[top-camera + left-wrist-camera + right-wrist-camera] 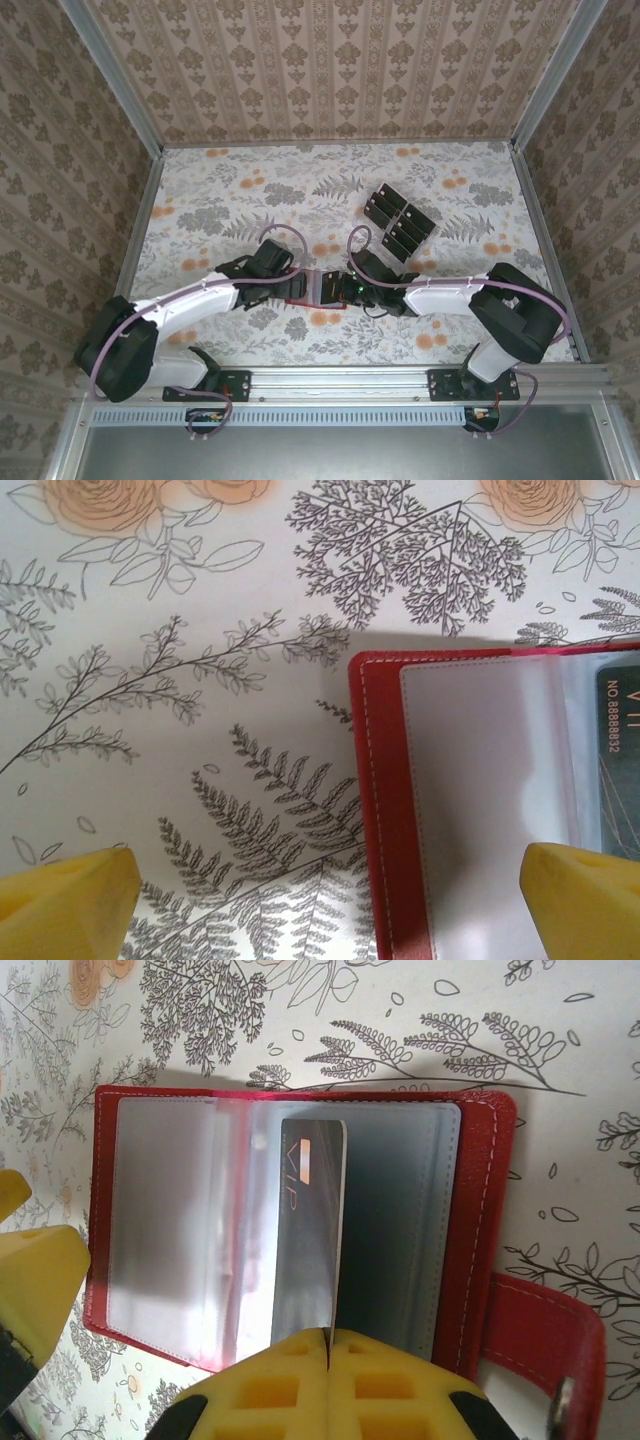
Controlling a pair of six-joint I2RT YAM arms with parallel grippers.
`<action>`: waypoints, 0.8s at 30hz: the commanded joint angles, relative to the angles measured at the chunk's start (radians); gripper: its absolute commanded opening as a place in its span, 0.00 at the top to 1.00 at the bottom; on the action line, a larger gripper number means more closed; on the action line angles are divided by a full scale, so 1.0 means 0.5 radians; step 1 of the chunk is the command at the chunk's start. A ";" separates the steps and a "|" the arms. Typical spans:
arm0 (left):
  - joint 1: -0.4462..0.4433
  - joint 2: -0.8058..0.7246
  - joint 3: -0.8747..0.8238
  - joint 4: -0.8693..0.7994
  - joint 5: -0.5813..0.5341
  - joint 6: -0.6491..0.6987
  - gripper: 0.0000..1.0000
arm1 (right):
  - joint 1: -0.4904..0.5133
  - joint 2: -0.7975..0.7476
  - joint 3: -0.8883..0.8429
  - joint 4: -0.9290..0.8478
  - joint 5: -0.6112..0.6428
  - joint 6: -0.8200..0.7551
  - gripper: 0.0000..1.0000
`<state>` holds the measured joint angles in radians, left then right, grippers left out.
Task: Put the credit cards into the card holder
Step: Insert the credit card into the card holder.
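Right wrist view: right gripper [327, 1345] pinches a credit card [310, 1230] standing between the open card holder's [480, 1210] clear sleeves
Beside it the left gripper [325, 895] hangs spread wide over the holder's edge; remaining cards [400, 222] lie well apart on the floral table [220, 190]

- Red on the card holder [480, 1190], with pale stitches along its edge and clear pockets inside.
- Dark grey on the credit card [305, 1230], with pale VIP letters.
- Black on the loose credit cards [400, 222].
- White on the table [220, 190], with grey ferns and orange flowers.
- Yellow pads on the left gripper [322, 905] and the right gripper [328, 1345].
- Tan walls [330, 60] with brown leafy shapes in rows.
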<state>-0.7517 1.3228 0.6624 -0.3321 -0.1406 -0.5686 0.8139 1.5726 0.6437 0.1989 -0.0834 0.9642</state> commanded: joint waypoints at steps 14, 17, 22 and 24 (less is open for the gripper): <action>-0.040 0.275 0.044 -0.063 -0.280 0.034 0.00 | -0.132 0.174 -0.031 -0.034 -0.127 -0.173 1.00; -0.043 0.273 0.020 -0.084 -0.292 0.003 0.00 | -0.151 0.190 -0.015 -0.012 -0.175 -0.198 1.00; -0.046 0.272 -0.015 -0.095 -0.295 -0.045 0.00 | -0.154 0.149 0.004 0.045 -0.259 -0.224 1.00; -0.049 0.267 -0.024 -0.094 -0.293 -0.062 0.00 | -0.154 0.107 -0.002 0.087 -0.298 -0.217 1.00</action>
<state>-0.7712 1.4559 0.6804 -0.3286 -0.2573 -0.5751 0.7410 1.6321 0.6441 0.2714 -0.2043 0.8848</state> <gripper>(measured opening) 0.997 0.068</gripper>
